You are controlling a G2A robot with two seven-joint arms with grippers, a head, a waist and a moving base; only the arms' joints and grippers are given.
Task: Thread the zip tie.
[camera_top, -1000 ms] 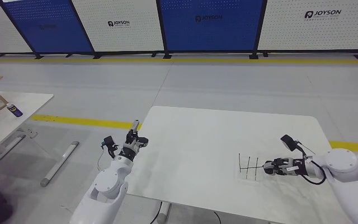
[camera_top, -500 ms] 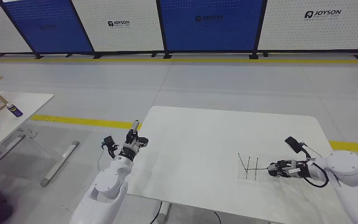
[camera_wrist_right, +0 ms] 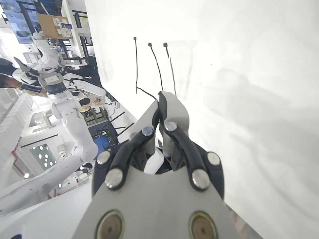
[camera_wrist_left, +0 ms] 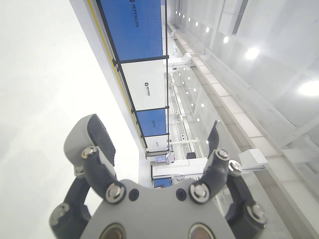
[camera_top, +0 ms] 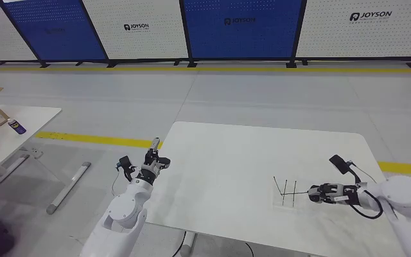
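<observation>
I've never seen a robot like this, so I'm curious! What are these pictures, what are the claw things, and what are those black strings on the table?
This is a robot with two arms. Each arm ends in a gripper, a claw with two fingers. One picture looks down from a camera above the arms onto the white table. The other two come from small cameras on the robot's wrists. The black strings are three zip ties lying side by side. The right gripper is pinched shut on the thin tail of one zip tie. The left gripper is open, holds nothing, and sits at the table's other side.
</observation>
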